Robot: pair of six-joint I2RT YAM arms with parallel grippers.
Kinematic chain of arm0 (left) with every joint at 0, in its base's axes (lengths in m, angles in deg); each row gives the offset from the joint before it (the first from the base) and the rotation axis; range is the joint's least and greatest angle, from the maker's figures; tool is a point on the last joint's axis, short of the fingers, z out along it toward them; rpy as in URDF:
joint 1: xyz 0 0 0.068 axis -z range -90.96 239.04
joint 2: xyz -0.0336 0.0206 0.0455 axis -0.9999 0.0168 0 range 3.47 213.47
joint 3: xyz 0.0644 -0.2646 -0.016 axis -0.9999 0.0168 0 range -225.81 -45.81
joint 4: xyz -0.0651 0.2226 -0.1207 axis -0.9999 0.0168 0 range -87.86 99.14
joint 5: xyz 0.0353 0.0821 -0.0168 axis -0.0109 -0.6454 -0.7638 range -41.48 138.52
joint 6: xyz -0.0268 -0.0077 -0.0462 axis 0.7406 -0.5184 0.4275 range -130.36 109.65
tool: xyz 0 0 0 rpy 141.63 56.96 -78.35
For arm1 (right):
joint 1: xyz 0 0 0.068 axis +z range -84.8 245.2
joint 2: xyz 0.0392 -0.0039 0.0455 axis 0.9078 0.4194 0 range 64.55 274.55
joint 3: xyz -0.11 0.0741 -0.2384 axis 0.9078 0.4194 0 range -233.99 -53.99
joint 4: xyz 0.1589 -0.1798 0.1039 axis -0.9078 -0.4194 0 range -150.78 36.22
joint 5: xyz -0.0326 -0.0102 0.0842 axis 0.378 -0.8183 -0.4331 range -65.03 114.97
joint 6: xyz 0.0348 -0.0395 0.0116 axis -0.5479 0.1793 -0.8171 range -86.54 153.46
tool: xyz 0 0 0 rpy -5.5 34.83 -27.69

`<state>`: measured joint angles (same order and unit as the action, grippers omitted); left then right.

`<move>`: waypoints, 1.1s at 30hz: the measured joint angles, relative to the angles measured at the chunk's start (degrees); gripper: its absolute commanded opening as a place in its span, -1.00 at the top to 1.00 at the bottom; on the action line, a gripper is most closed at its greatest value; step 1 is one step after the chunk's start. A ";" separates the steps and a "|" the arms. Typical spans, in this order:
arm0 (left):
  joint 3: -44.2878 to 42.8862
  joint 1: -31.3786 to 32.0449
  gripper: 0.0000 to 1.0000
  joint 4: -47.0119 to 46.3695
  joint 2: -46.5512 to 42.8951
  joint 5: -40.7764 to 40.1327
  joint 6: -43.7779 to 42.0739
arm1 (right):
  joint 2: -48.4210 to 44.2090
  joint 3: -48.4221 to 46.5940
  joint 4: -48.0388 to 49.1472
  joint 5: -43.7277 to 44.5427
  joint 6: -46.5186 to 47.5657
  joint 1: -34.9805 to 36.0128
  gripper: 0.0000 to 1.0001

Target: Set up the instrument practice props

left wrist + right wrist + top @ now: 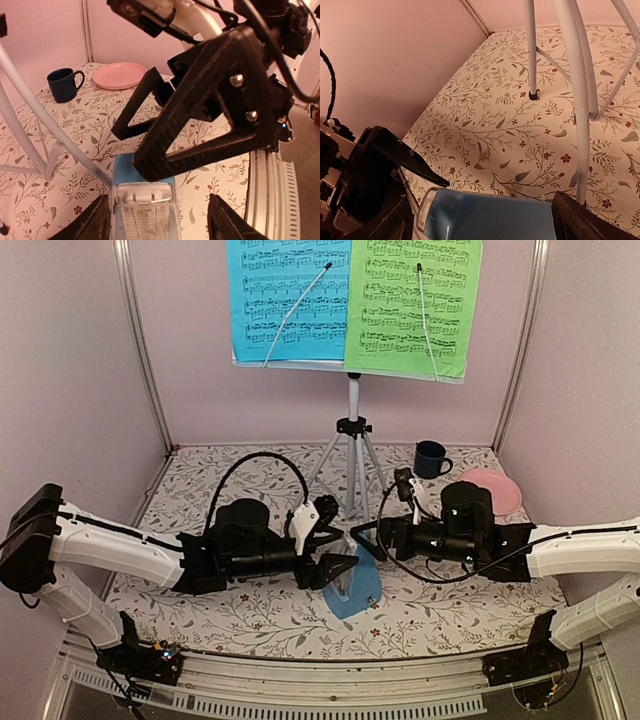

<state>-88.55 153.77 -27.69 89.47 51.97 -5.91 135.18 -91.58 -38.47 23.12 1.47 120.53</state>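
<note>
The music stand (353, 400) is at the back of the surface (250, 610) on its tripod. The blue sheet (285, 300) and the green sheet (410, 305) lie side by side on its desk. A thin white wire arm crosses each of the 2 sheets, probably to press the paper flat against the sloped desk.

The metronome (352, 590) is on the surface just in front of the tripod's feet, and both arms meet over it. The left claw (159, 220) straddles it, moderately wide: 1 finger looks close against its side, and the other stands off with a gap showing. I judge this is not a firm hold. The right claw (485, 220) is spread fully wide, with the blue body between its fingers and no sign of a pinch. With 2 claws around 1 small tapered thing, the aim seems to be steadying or turning it so it sits properly before the stand. I cannot tell whether it is upright.

The mug (430, 458) is right of the tripod, and its inside is too dark to read. The plate (495, 490) is further right, and I see nothing lying on it.
</note>
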 measured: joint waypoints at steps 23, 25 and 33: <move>3.52 -1.99 0.69 -8.87 1.62 2.80 -0.02 | 2.08 1.68 2.29 -1.11 -3.08 -0.87 -0.85; 4.50 -2.01 0.71 -9.94 1.18 2.89 -0.20 | 2.45 2.08 3.63 -1.31 -3.19 -0.74 -0.84; 5.25 -2.08 0.78 -10.97 0.85 2.84 -1.01 | 3.58 2.71 6.60 -1.60 -3.13 -0.61 -0.83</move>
<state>-83.31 151.69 -38.66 90.32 54.81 -6.91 138.76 -88.87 -31.87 21.53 -1.65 119.92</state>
